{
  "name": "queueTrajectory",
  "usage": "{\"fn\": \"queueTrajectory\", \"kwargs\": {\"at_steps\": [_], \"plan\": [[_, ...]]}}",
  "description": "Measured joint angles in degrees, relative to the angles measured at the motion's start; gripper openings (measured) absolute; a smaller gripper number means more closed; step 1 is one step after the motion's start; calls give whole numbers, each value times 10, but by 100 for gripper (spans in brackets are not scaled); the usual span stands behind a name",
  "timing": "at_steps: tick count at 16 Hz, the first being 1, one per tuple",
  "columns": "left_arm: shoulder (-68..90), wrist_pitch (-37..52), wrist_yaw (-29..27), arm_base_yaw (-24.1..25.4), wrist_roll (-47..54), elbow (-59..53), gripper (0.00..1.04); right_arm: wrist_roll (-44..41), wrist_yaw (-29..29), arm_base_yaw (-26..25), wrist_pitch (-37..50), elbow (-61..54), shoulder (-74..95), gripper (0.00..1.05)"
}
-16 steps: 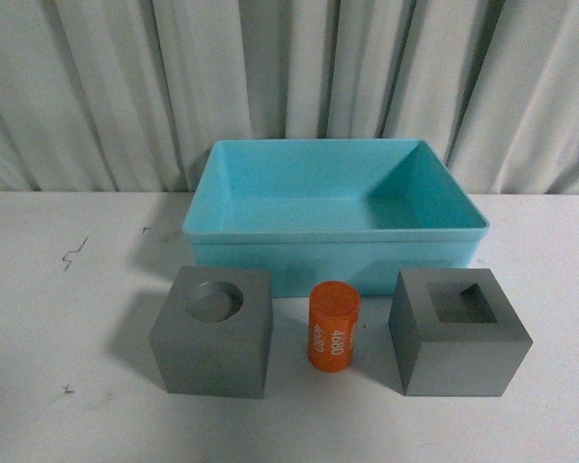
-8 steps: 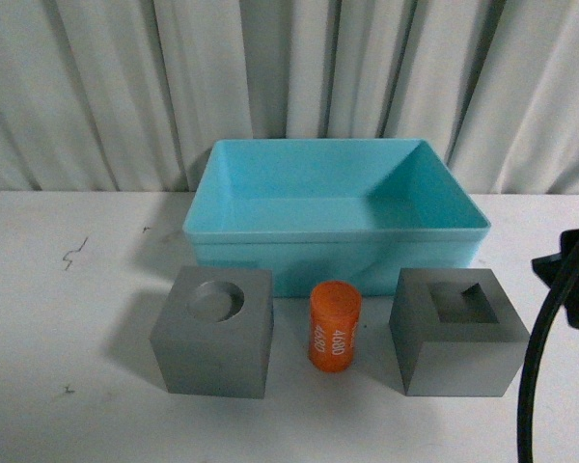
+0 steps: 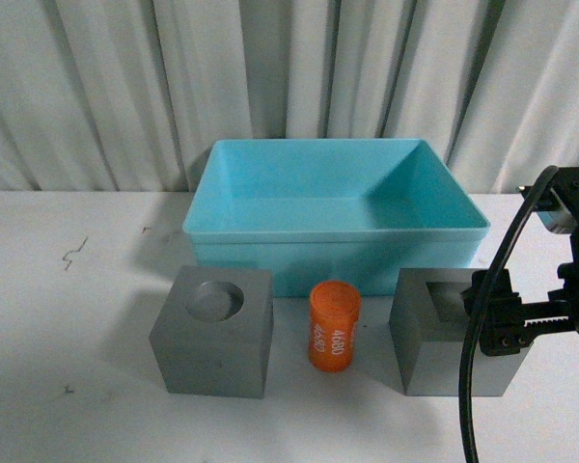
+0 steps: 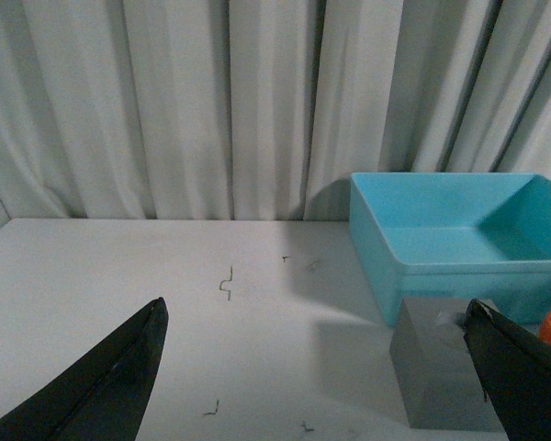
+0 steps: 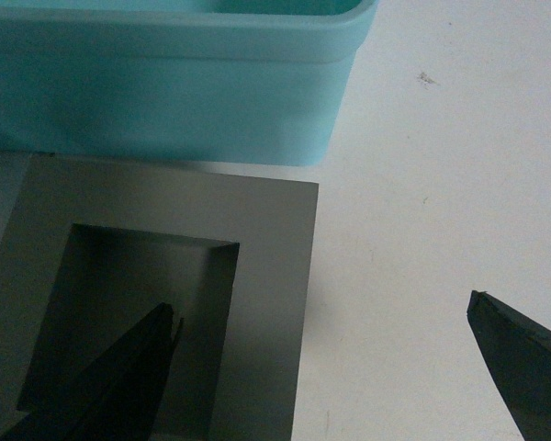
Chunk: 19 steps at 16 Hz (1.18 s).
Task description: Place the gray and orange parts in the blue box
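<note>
White tabletop (image 3: 68,318) holds the square-holed gray cube (image 3: 425,342) just before the right end of the blue box (image 3: 333,234), beneath the right gripper (image 5: 321,301), whose spread jaws straddle its outer wall; the left gripper (image 4: 314,306), likewise spread, hangs farther off.

The blue box (image 3: 333,234) looks like smooth plastic; the gray cube at 8 o'clock (image 3: 212,342) and the gray cube at 4 o'clock (image 3: 425,362) are matt. The orange cylinder (image 3: 334,326) is slightly glossy, the white counter (image 3: 68,318) matt and scuffed, the curtain (image 3: 125,87) cloth.
</note>
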Motion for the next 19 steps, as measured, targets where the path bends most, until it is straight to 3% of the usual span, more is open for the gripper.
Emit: {"fn": "queueTrajectory", "kwargs": {"at_steps": [1, 2, 6, 9, 12, 14, 19], "plan": [[0, 0, 0, 0, 0, 0, 98, 5, 4, 7, -5, 4, 2, 98], [0, 0, 0, 0, 0, 0, 98, 12, 7, 12, -5, 4, 2, 91], [0, 0, 0, 0, 0, 0, 98, 25, 10, 17, -2, -1, 1, 47], [0, 0, 0, 0, 0, 0, 98, 28, 13, 2, -32, -20, -40, 20], [0, 0, 0, 0, 0, 0, 98, 26, -26, -33, -100, -6, -191, 18], [0, 0, 0, 0, 0, 0, 98, 24, -52, -47, -96, 85, -253, 18], [0, 0, 0, 0, 0, 0, 98, 31, -63, -29, -75, 304, -50, 18]]}}
